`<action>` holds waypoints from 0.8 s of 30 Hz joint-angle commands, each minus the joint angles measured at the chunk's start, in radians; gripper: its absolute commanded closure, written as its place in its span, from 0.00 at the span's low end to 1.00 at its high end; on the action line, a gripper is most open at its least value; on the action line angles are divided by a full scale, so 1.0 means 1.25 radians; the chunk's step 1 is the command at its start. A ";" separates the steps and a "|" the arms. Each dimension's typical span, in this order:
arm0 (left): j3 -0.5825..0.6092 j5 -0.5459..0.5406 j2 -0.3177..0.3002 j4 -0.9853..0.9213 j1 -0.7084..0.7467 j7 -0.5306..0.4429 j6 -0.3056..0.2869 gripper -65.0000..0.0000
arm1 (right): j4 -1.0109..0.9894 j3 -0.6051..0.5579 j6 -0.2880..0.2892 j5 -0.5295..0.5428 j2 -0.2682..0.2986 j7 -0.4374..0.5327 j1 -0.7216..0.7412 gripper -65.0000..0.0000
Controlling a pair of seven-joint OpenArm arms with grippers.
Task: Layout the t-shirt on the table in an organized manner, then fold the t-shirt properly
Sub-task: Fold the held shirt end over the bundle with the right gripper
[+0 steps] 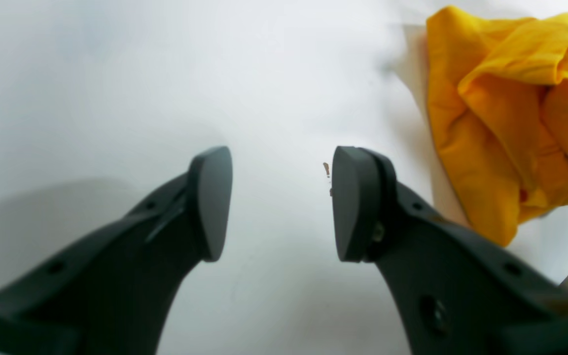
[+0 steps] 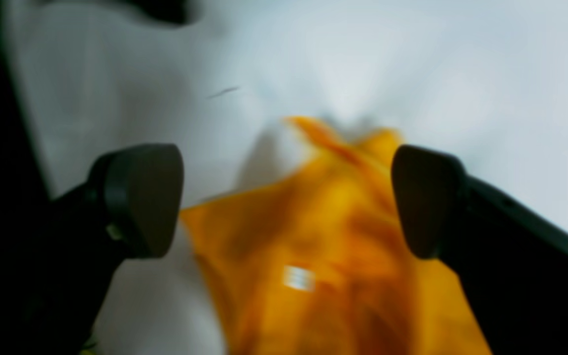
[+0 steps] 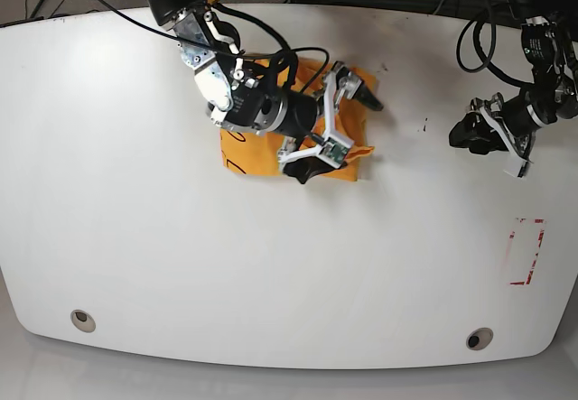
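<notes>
The orange-yellow t-shirt (image 3: pixel 242 156) lies crumpled in a heap on the white table (image 3: pixel 271 274), left of centre at the back. My right gripper (image 3: pixel 339 136) hovers over the heap, open wide. In the right wrist view the cloth (image 2: pixel 313 236) is blurred below the gap between the fingers of my right gripper (image 2: pixel 286 202), with a small white label (image 2: pixel 298 277) showing. My left gripper (image 1: pixel 281 202) is open above bare table, holding nothing. The t-shirt (image 1: pixel 501 123) is off to its upper right. In the base view my left gripper (image 3: pixel 477 134) sits at the far right.
A red-outlined rectangle (image 3: pixel 526 251) marks the table at the right. Two grey grommet holes (image 3: pixel 82 320) (image 3: pixel 479 338) sit near the front edge. Small dark specks (image 3: pixel 424 127) lie between the shirt and my left gripper. Cables run along the back edge.
</notes>
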 commanded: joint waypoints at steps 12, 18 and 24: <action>-0.005 -0.015 -0.017 0.014 -0.008 -0.013 -0.004 0.53 | -0.094 -0.058 -0.060 -0.261 -0.064 0.076 0.060 0.06; -0.005 -0.016 -0.017 0.014 -0.008 -0.013 -0.004 0.53 | -0.148 -0.056 -0.060 -0.294 -0.067 0.144 0.062 0.28; -0.005 -0.016 -0.017 0.014 -0.008 -0.013 -0.004 0.53 | -0.157 -0.056 -0.060 -0.292 -0.063 0.154 0.062 0.56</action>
